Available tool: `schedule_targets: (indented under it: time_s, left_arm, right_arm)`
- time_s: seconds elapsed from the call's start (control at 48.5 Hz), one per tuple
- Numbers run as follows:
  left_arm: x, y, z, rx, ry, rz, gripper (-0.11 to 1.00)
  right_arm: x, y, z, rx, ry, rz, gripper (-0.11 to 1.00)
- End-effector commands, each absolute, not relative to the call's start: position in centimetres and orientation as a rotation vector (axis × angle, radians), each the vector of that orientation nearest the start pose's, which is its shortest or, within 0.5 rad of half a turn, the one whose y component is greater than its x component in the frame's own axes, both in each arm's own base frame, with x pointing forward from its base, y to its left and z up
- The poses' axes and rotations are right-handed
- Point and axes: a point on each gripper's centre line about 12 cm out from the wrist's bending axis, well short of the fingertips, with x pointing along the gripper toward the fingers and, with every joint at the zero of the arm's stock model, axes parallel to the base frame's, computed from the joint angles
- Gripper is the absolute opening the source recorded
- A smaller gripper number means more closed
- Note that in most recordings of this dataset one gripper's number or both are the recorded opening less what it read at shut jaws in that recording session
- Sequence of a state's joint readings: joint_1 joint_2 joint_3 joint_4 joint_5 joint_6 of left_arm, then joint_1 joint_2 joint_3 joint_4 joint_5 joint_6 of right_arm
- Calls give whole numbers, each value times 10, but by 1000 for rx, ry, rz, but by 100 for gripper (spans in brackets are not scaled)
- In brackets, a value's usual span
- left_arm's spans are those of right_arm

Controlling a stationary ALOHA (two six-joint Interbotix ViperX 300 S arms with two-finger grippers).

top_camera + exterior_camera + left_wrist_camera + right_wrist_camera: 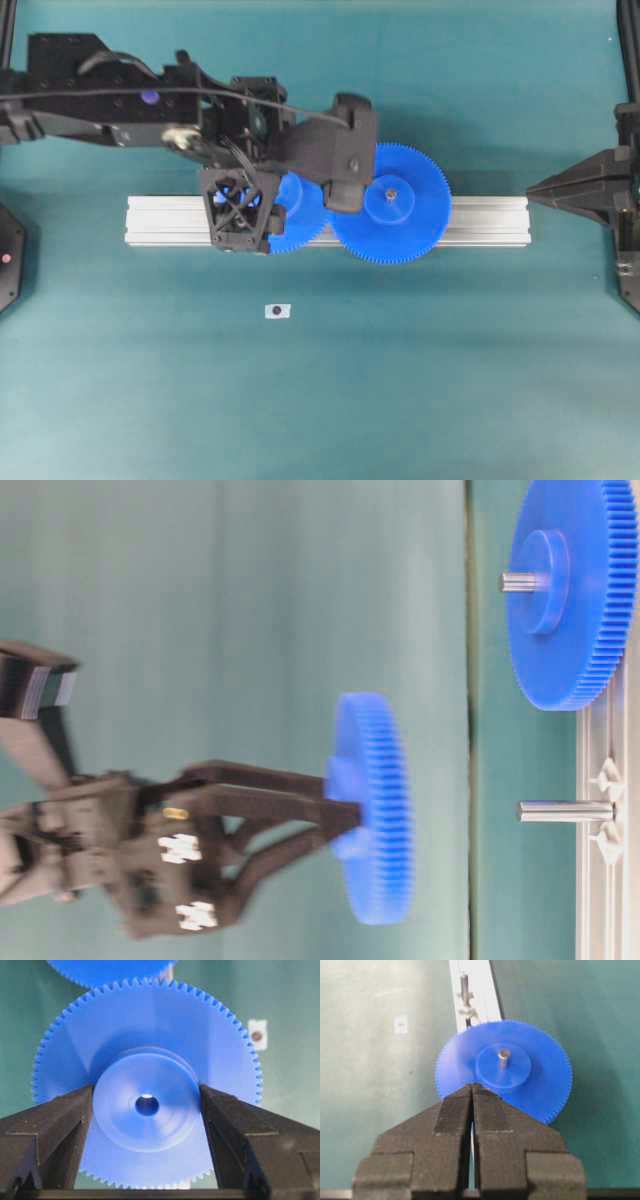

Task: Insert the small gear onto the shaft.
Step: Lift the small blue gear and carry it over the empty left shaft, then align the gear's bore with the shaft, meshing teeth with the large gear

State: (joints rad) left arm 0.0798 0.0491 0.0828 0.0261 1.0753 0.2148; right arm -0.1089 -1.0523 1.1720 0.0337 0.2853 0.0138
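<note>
- While I hold the small gear [296,212] over the aluminium rail [480,222] in the overhead view, the left gripper [243,205] hides the bare shaft below, so I could come down off-centre without noticing
- At table level, the small gear [372,808] hangs short of the free shaft [565,811], not yet on it; its face looks roughly square to the shaft, but the blur leaves me unsure, and a tilted bore would jam on the tip
- From the left wrist, the fingers [47,1130] clamp the raised hub from both sides, holding the small gear [147,1105]. That grip is only on the hub wall, so a hard push against the shaft end could slip the gear
- From the right wrist, the right gripper [471,1105] is closed on nothing, parked by the larger gear [504,1071]; meshing teeth may bind on the way down
</note>
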Motion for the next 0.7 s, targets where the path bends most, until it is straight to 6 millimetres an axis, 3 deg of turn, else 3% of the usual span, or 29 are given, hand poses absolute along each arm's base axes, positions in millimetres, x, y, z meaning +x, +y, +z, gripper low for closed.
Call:
schedule_targets:
  time_s: [0.0,0.206,0.681]
  left_arm:
    - [412,37,275,174,1195,-46,72]
    - [415,37,251,174,1197,-50,72]
    - [421,38,231,174,1210,-53,72]
  right_arm:
    - [176,-18,249,78,392,-111,6]
    - [176,-18,248,79,395,-111,6]
    - [176,-19,246,81,398,-112,6]
